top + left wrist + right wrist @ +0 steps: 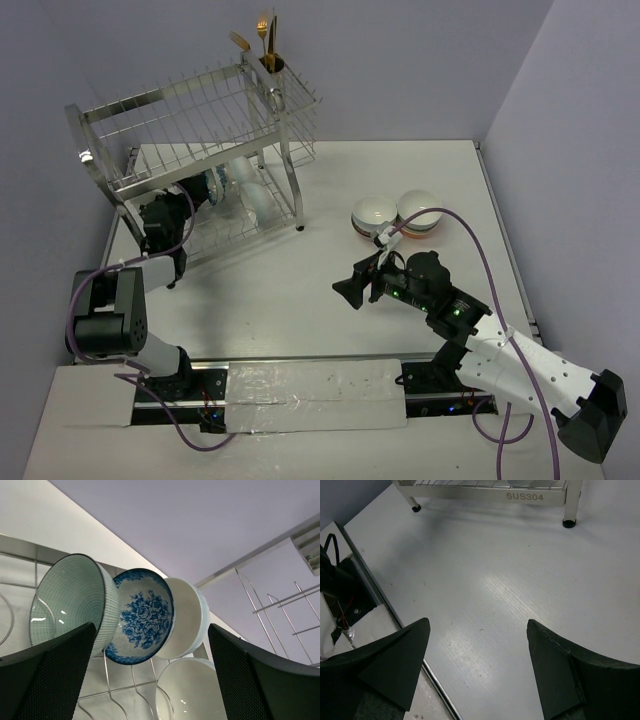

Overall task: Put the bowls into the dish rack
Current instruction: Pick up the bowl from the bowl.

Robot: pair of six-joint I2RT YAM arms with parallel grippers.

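text: "SUS304" on dish rack (522, 496) rail, top of right wrist view | bowls (142, 615): four in rack's lower tier, upper left overhead; two stacks (397, 215) right of centre | left gripper (150, 630): jaws apart, empty | right gripper (478, 622): jaws apart, empty

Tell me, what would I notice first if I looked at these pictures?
Probably the big silver dish rack at the back left, with gold cutlery sticking up from its corner. Inside it, bowls stand on edge in a row: a blue-flower bowl sits right beside a green striped bowl. More white bowls wait in stacks on the table, off to the right.
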